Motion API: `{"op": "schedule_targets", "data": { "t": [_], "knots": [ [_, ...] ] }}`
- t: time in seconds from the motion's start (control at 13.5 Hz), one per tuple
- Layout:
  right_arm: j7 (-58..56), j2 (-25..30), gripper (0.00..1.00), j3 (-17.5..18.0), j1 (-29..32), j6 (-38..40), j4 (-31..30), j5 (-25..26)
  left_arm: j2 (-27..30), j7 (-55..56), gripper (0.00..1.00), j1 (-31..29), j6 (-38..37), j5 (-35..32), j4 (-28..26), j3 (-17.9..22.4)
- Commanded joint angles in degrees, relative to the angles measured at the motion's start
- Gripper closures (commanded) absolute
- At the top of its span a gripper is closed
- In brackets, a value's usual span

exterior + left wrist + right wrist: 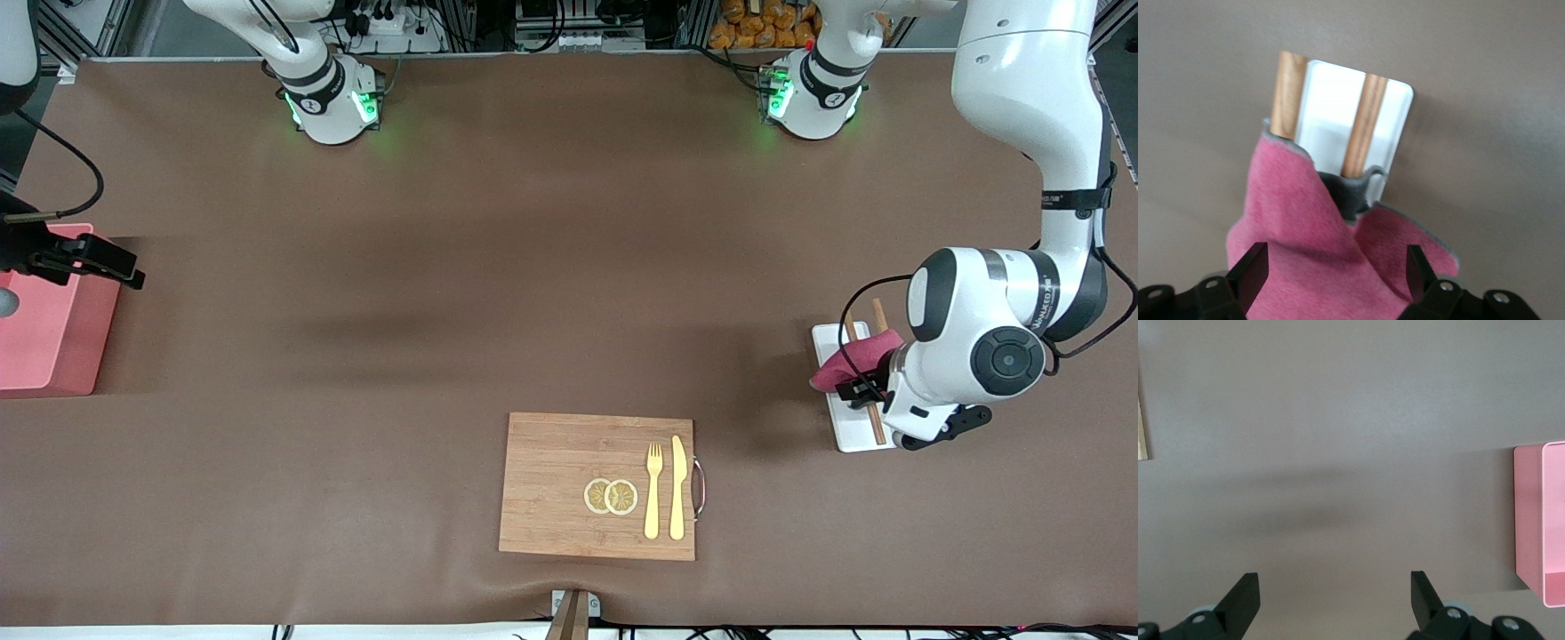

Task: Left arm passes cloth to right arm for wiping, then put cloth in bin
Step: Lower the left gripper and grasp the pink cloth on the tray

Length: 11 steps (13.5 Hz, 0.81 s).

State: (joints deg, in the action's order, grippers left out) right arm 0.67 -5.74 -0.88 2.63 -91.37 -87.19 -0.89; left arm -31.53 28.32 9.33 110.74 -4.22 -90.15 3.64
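The dark pink cloth (840,369) lies bunched on a flat white tray (851,433) at the left arm's end of the table, draped over two wooden sticks. My left gripper (859,389) is low over it. In the left wrist view the gripper (1336,270) is open, with one finger on each side of the cloth (1318,233), above the tray (1331,107). The salmon-pink bin (53,356) stands at the right arm's end. My right gripper (100,260) is open and empty beside the bin, over bare table (1335,597). The bin's wall (1528,520) shows at the edge of that view.
A wooden board (556,480) lies near the front edge of the table, nearer to the front camera than the tray and the bin. On it are two lemon slices (611,496), a yellow fork (653,489) and a yellow knife (678,487). A brown mat covers the table.
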Motion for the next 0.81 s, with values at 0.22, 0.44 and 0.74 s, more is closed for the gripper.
{"op": "schedule_targets", "data": {
  "t": [0.22,0.44,0.74],
  "knots": [
    [0.39,0.29,0.0,0.09,0.36,0.41,0.09,0.36,-0.55,3.94,0.29,0.17,-0.88,-2.98,1.11,-0.13],
    [0.56,0.29,0.0,0.09,0.27,0.32,0.18,0.36,-0.63,4.03,0.39,0.52,-0.97,-2.98,1.11,-0.13],
    [0.48,0.29,0.0,0.09,0.36,0.41,0.09,0.36,-0.55,3.68,0.63,0.61,-1.14,-2.98,0.67,-0.39]
  ]
}}
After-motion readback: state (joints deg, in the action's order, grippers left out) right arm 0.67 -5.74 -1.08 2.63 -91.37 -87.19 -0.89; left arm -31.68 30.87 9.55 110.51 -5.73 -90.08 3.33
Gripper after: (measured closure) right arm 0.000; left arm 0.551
